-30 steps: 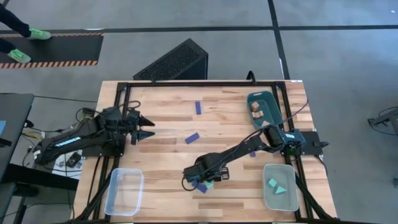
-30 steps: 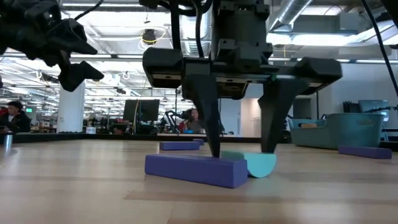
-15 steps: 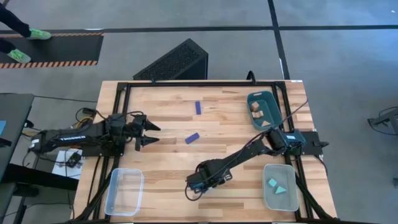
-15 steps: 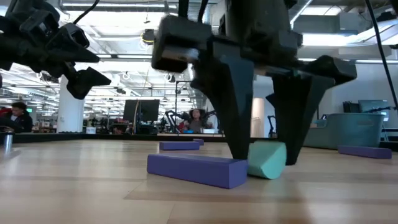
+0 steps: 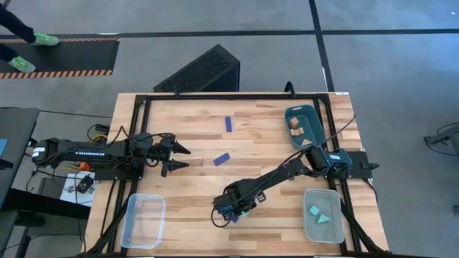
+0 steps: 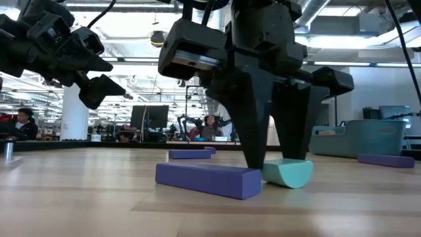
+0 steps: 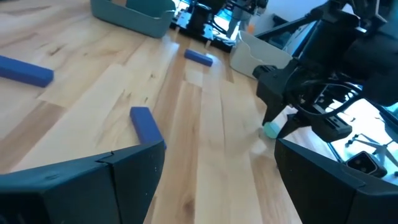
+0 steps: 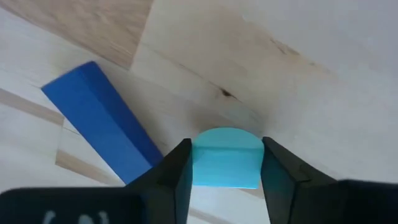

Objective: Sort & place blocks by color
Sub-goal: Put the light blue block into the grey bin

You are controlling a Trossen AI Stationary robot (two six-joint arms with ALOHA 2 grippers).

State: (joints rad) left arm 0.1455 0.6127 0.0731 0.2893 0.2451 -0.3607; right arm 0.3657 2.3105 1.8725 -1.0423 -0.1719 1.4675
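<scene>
Near the front edge of the table, toward the middle, your right gripper is closing on a teal half-round block. Half a second ago that block was tilted between the fingers with one end lifted; now it is lying flat on the wood again, rounded side up in the low view, with a finger pressed against each flat side. My reading: the grip is settling, not yet lifting, so this teal piece is still to be carried to the clear tray at the right front, where two teal pieces are already lying.

- Blue bar: lying just beside the teal block, touching or nearly touching it; the right wrist view shows it slanting away from the left finger. Watch that it is not being dragged along.
- Other blue bars: two out on the middle of the table and, one more partly under the right arm.
- Dark teal bin: at the right rear, holding pale wood pieces.
- Second clear tray: left front, nothing visible in it.

Right arm: stretching low from the right side diagonally toward the front centre, fingers pointing straight down.

Left gripper: fingers spread wide, holding nothing, and now reaching further over the table than a second ago, hovering above the wood and facing the nearer blue bar.
</scene>
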